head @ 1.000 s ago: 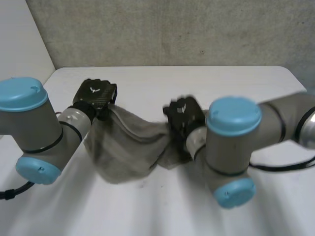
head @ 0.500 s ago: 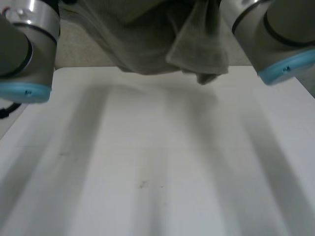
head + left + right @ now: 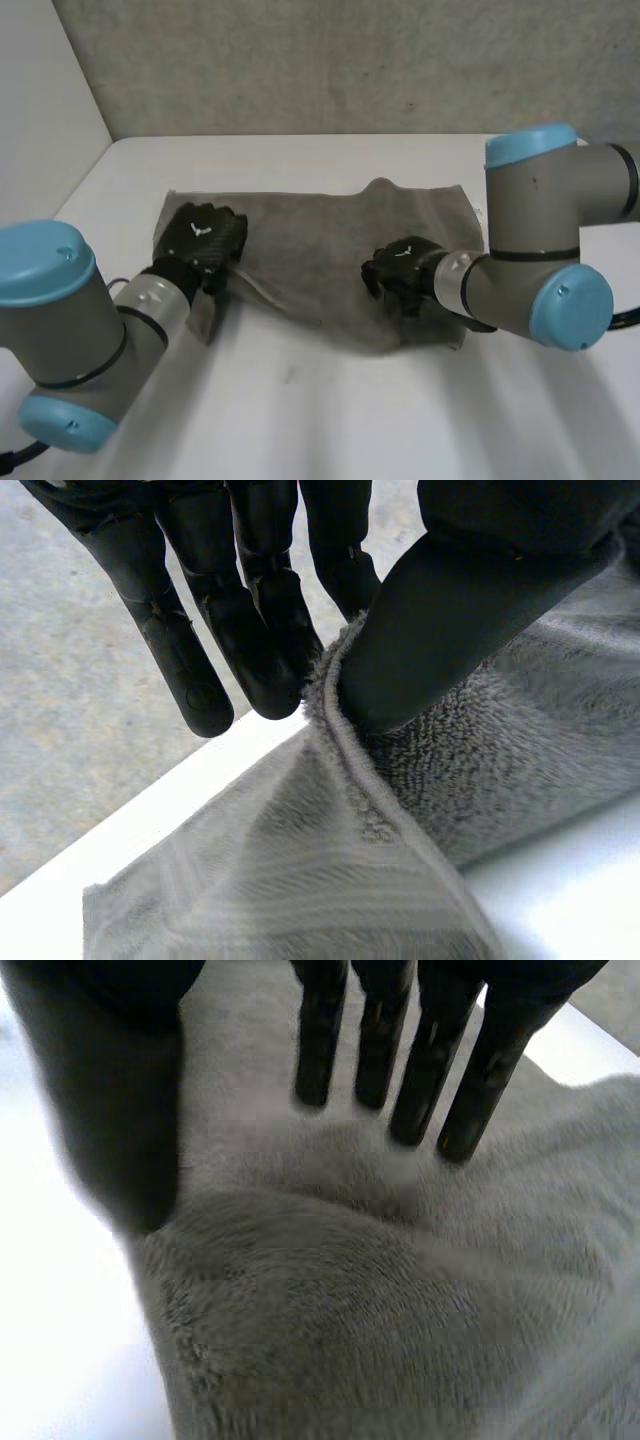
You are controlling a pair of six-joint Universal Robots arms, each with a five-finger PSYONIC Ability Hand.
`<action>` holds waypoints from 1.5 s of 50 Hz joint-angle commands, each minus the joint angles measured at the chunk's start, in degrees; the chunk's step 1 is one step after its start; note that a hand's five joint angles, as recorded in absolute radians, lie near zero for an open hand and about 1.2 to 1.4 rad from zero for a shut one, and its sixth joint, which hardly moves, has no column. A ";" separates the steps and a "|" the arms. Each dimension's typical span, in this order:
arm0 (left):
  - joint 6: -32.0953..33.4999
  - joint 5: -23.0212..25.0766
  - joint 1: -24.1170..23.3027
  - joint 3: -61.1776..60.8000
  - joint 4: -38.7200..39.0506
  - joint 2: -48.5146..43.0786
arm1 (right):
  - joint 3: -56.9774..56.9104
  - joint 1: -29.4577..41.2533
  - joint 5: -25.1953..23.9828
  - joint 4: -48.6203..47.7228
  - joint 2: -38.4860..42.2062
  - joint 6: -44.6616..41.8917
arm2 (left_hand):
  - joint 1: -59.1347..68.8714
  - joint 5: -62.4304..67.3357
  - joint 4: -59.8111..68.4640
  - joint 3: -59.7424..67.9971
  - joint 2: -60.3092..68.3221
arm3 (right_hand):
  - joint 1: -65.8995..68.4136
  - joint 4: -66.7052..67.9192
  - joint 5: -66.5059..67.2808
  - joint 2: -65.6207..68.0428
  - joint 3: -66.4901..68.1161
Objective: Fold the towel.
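Spread on the table (image 3: 330,420), long axis side to side: towel (image 3: 320,235). Pinched at its near-left hem between thumb and fingers of left hand (image 3: 203,238). Overhung at its near-right part by right hand (image 3: 400,268), fingers straight, thumb apart, gripping nothing. Fold direction, likely: away, toward far edge.

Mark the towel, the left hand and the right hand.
towel (image 3: 310,235), head view, its flat middle.
left hand (image 3: 205,232), head view, its back.
right hand (image 3: 400,262), head view, its back.
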 commanded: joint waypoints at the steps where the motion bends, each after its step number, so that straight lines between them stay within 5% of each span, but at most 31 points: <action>1: -0.13 0.46 -0.23 -1.01 0.41 1.33 | 14.67 -2.61 3.69 -16.01 -9.00 10.60 | 11.42 10.66 10.14 10.28 10.23 | -16.44 -16.81 -14.96 -16.30 -16.67; 19: -0.39 0.28 1.35 1.97 0.59 2.47 | 42.30 -5.87 4.14 -36.08 -20.27 15.72 | 11.42 10.66 10.14 10.28 10.23 | -16.44 -16.81 -14.96 -16.30 -16.67; 40: -0.57 0.02 2.58 2.77 0.59 2.56 | 48.55 -6.57 4.05 -48.47 -18.96 15.46 | 11.42 10.66 10.14 10.28 10.23 | 17.12 16.75 18.59 17.26 16.88; 58: -0.57 -0.16 2.76 2.33 0.59 2.47 | 41.87 -6.74 4.49 -48.03 -11.92 15.28 | 11.42 10.66 10.14 10.28 10.23 | 18.47 18.10 19.94 18.60 18.23; 60: -0.57 0.02 3.02 2.15 0.51 2.47 | 41.60 -7.62 4.58 -47.86 -12.53 15.37 | 11.42 10.66 10.14 10.28 10.23 | 42.87 42.50 44.34 43.01 42.63; 61: -0.57 0.02 3.02 2.15 0.51 2.47 | 41.60 -7.62 4.58 -47.85 -12.54 15.37 | 11.42 10.66 10.14 10.28 10.23 | 43.02 42.65 44.50 43.16 42.79; 62: -0.48 0.19 3.02 2.06 0.51 2.47 | 41.51 -8.41 4.66 -47.77 -13.23 15.37 | 11.42 10.66 10.14 10.28 10.23 | 53.46 53.09 54.93 53.60 53.22; 69: -0.22 0.55 2.93 1.89 0.33 2.47 | 39.32 -11.67 4.66 -46.62 -22.56 14.32 | 11.42 10.66 10.14 10.28 10.23 | 53.56 53.19 55.04 53.70 53.33; 75: 0.48 0.81 2.58 1.89 -0.46 3.26 | 30.09 -14.04 2.56 -31.95 -31.87 11.59 | 11.42 10.66 10.14 10.28 10.23 | 53.56 53.19 55.04 53.70 53.33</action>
